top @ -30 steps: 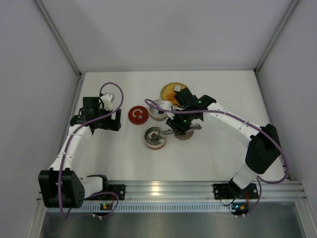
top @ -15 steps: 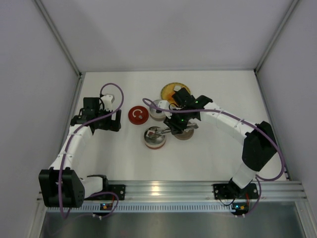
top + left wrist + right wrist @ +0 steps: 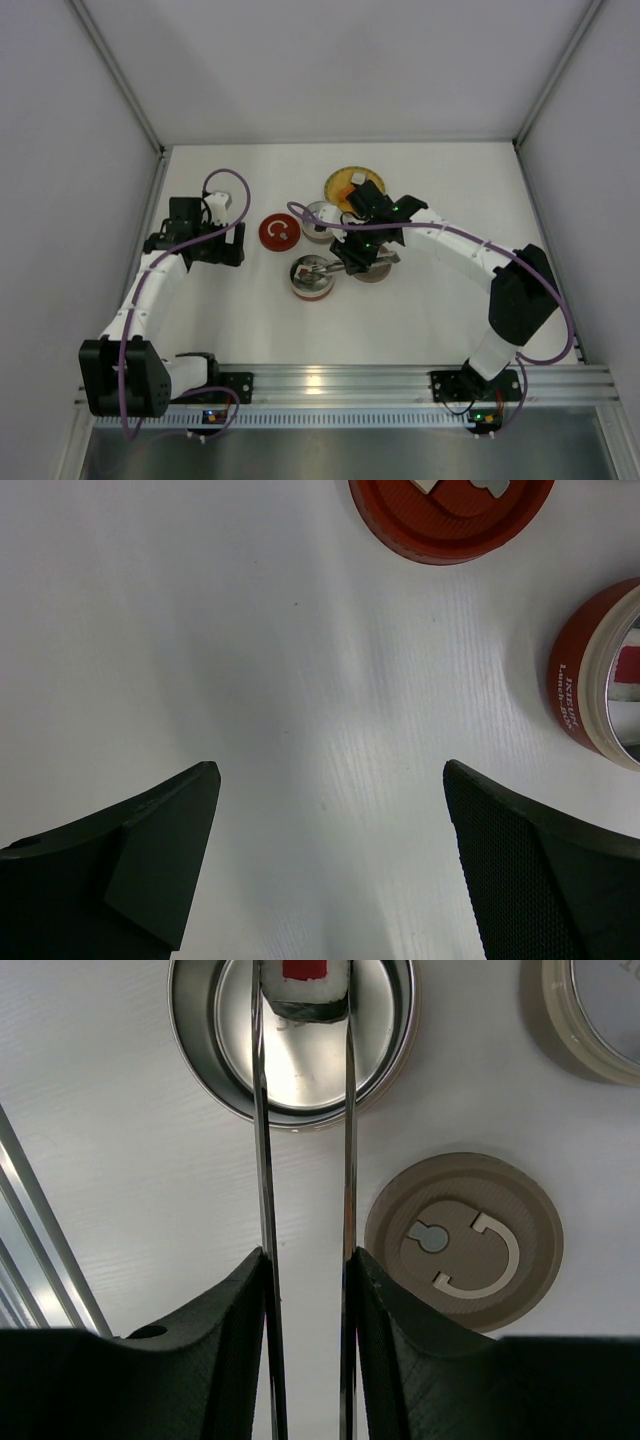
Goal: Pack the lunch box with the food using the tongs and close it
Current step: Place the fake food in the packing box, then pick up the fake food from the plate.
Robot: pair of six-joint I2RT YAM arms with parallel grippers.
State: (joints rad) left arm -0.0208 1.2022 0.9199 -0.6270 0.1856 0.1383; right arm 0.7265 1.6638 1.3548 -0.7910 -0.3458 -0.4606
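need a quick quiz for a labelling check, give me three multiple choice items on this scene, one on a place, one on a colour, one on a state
1. Where is the food piece that the tongs hold?
A) over the open steel lunch box
B) on the floor
C) inside a closed box

2. What colour is the lid lying flat beside the right hand?
A) beige
B) blue
C) green

3. How is the left hand?
A) shut on a spoon
B) open, holding nothing
C) shut on a cup

Answers:
1 A: the right wrist view shows the red-topped piece pinched between the tong tips over the shiny steel bowl.
2 A: the round lid with the hook-shaped mark is plainly beige.
3 B: its fingers stand wide apart over bare table.
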